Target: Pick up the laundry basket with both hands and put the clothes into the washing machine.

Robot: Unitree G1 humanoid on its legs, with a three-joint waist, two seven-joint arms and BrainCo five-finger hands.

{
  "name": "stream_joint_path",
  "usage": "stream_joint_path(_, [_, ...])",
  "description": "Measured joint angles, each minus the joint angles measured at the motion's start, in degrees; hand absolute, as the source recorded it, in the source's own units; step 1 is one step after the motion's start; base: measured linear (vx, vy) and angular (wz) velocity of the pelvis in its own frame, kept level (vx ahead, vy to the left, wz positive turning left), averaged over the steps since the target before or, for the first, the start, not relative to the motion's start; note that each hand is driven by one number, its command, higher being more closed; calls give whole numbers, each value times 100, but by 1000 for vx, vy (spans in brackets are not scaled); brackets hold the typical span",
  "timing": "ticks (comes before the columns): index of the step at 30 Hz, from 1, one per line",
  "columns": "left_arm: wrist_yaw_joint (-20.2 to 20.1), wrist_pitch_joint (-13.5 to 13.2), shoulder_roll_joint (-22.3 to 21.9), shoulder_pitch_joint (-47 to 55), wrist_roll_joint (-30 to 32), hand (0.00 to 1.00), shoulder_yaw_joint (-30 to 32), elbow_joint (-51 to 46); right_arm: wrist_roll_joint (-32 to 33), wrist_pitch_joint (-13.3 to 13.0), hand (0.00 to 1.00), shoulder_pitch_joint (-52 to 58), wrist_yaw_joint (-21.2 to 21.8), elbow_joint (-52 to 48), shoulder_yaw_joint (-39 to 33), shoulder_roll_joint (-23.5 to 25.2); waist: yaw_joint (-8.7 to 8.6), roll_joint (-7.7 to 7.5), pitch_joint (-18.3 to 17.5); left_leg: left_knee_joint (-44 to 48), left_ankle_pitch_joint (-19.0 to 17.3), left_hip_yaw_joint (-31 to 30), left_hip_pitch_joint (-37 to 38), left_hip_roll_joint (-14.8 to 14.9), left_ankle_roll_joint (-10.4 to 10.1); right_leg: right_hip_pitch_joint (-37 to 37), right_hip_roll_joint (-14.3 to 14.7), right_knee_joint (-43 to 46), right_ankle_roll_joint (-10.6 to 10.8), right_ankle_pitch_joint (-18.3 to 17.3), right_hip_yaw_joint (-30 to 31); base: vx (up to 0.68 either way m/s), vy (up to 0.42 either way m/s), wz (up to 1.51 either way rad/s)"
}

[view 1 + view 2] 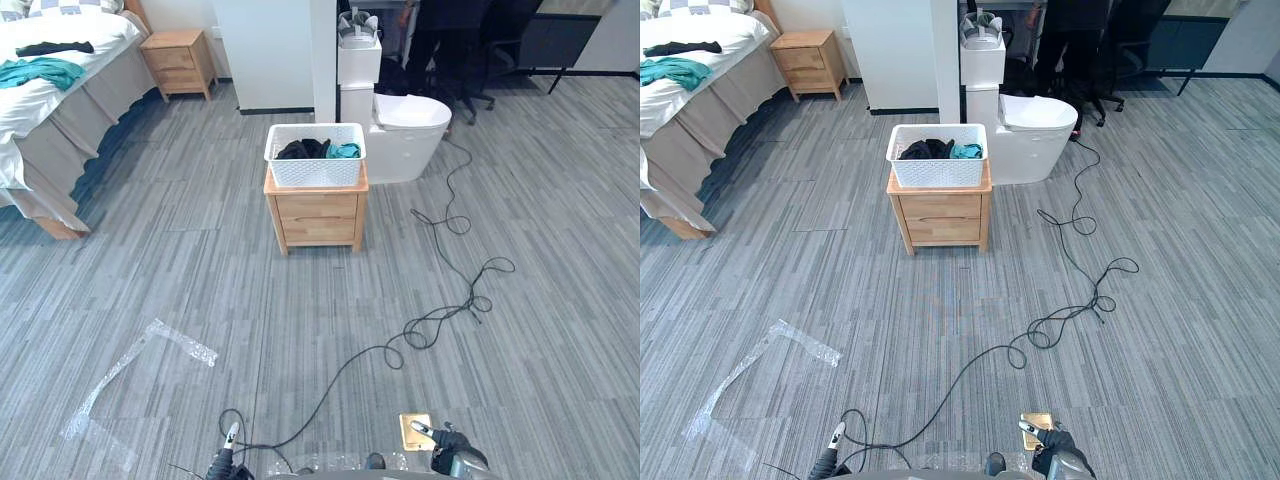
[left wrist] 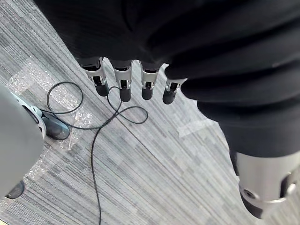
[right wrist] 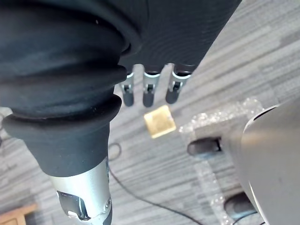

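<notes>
A white laundry basket [image 1: 315,158] holding dark and teal clothes [image 1: 318,149] stands on a small wooden nightstand [image 1: 317,217] in the middle of the room, far ahead of me. Right behind it is a white toilet-shaped fixture [image 1: 400,125] with a closed lid. My left hand [image 1: 226,461] hangs low at the near edge, its fingers [image 2: 123,84] straight and holding nothing. My right hand [image 1: 452,451] hangs at the near right, its fingers [image 3: 149,92] also straight over the gold plate on the floor. Both hands are well away from the basket.
A bed [image 1: 45,95] with clothes on it fills the far left, with a second nightstand [image 1: 178,62] beside it. A white pillar [image 1: 275,50] rises behind the basket. A person in dark clothes [image 1: 430,40] and an office chair [image 1: 480,60] are at the back. Clear tape [image 1: 130,365] and a gold plate [image 1: 415,431] lie on the floor.
</notes>
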Motion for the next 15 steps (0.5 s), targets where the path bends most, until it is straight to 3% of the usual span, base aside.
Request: stream_joint_path(15, [-102,28,47,-26,311,0,-182,24,4,9,0,-86,21,7,-79,13,3,6,4,-3,0,-10,4,0,0,7,-3,-1,8,-5,-24,-37,-11,1])
